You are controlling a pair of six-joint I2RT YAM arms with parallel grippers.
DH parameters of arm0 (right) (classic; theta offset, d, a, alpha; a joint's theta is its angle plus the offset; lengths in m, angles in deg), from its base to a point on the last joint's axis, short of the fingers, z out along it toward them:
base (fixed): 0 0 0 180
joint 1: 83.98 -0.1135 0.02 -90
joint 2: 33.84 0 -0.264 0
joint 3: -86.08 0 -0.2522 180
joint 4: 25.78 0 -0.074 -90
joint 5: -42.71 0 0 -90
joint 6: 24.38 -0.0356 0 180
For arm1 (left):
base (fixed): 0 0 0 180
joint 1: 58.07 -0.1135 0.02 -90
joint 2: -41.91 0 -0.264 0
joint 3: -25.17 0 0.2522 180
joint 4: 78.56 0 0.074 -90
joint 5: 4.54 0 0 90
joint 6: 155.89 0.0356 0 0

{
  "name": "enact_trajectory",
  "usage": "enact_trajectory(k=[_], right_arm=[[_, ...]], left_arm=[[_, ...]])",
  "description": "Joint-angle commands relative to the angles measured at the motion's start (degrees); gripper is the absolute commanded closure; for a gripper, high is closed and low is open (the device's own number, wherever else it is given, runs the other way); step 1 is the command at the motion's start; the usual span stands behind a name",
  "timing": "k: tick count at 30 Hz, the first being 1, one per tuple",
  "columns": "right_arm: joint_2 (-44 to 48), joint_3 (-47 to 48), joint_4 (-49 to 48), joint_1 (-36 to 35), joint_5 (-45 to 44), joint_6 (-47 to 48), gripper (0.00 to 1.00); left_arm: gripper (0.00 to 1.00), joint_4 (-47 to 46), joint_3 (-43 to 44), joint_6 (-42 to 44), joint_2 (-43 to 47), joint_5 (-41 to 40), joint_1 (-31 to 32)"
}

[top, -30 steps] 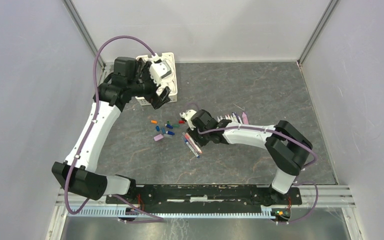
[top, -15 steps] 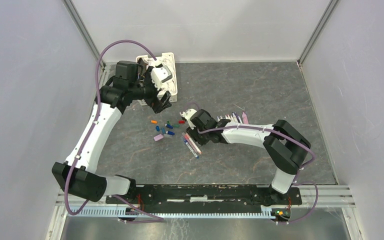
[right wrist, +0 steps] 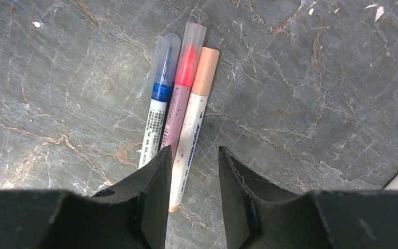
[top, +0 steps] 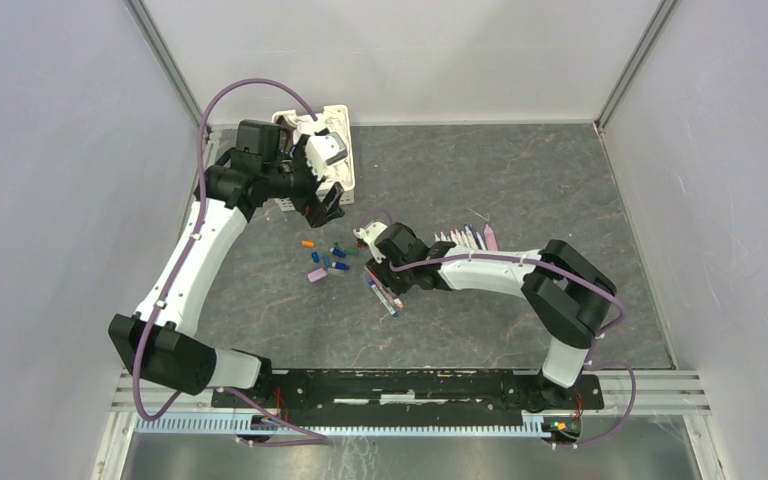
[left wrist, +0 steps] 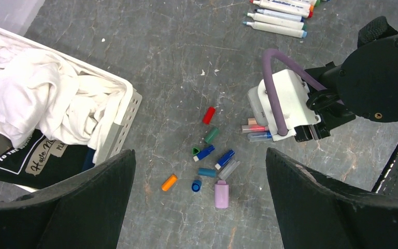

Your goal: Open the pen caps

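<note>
1. Pen caps [left wrist: 204,152]: a loose scatter of them (red, green, blue, teal, orange, pink) lies flat on the worktop [top: 520,180], a bit left of its middle. That puts them between the white basket [left wrist: 122,122] in the far left corner and the right gripper [right wrist: 194,153]. My guess is they sit in one patch so they stay clear of the pens.
2. Three pens [right wrist: 172,119] lie side by side, touching, just right of that scatter. They're still capped: a clear cap over a blue tip, a clear cap over a red tip, and a peach one. So the job isn't finished, by my reckoning.
3. The right gripper points down with its fingers partly spread, straddling the barrel of the peach-capped pen. The gap is wider than one pen, and it isn't pinching anything as far as I can see. It looks lined up to take the barrel end, which would leave the cap end free for the other side.
4. The right arm [top: 490,268] rises from the near edge, has its elbow out toward the right edge, and runs its forearm low and leftward across the worktop.
5. The left gripper [top: 323,203] is spread as wide as it goes and holds nothing. It hangs high beside the basket, looking down on the caps.
6. The left arm [top: 195,250] stretches up the left edge with its wrist turned in toward the middle. It's probably parked there, ready to pull a cap.
</note>
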Motion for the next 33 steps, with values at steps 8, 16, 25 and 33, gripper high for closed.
enact_trajectory(k=[8, 16, 25, 33], right_arm=[[-1.73, -1.27, -2.07, 0.31, -1.57, -0.01, 0.70], [-1.28, -4.26, -3.23, 3.42, 0.35, -0.31, 0.79], [6.00, -5.97, -5.10, 9.51, 17.78, 0.54, 1.00], [10.63, 0.74, 4.20, 13.20, 38.80, 5.67, 1.00]], left_arm=[[0.00, 3.23, 1.93, 4.19, -0.71, 2.09, -0.23], [0.00, 6.49, 2.18, 7.89, -1.41, 3.63, -0.19], [0.00, 14.88, 1.67, 17.40, -3.65, 11.14, -0.13], [0.00, 20.05, -2.90, 31.50, -4.34, 18.13, 2.52]])
